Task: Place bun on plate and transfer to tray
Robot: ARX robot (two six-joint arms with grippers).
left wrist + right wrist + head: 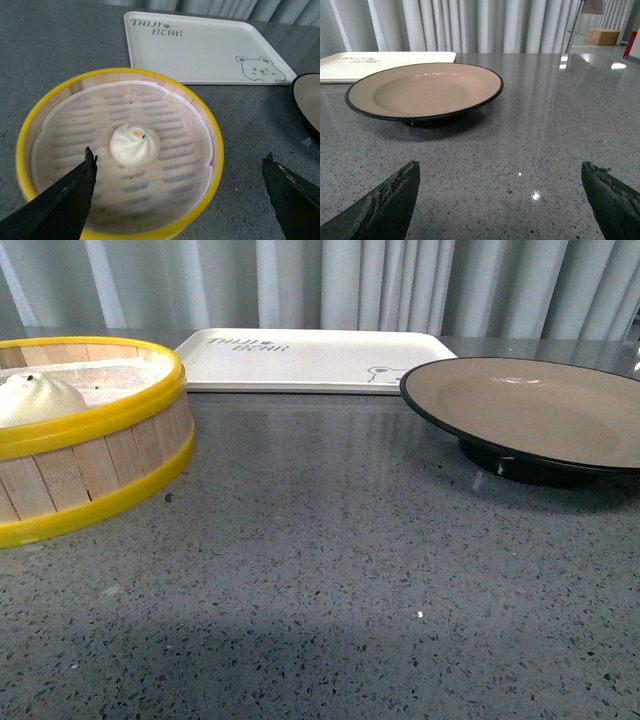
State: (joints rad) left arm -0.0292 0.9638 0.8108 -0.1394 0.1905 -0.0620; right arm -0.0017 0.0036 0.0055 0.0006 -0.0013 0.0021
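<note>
The white pleated bun [134, 144] lies in the middle of a yellow-rimmed wooden steamer basket [215, 150]; in the front view the bun [35, 398] shows at the far left. My left gripper [180, 162] is open above the basket, the bun beyond its fingertips. The brown-grey plate [530, 412] with black rim stands empty at the right, also in the right wrist view [425, 90]. My right gripper [500, 172] is open, low over the table, short of the plate. The cream tray [310, 358] lies empty at the back; the left wrist view [200, 47] shows it too.
The steamer basket [100, 455] stands at the front left on a grey speckled table [330, 570]. Grey curtains [350, 280] hang behind the table. A cardboard box [602, 36] sits on the floor far off.
</note>
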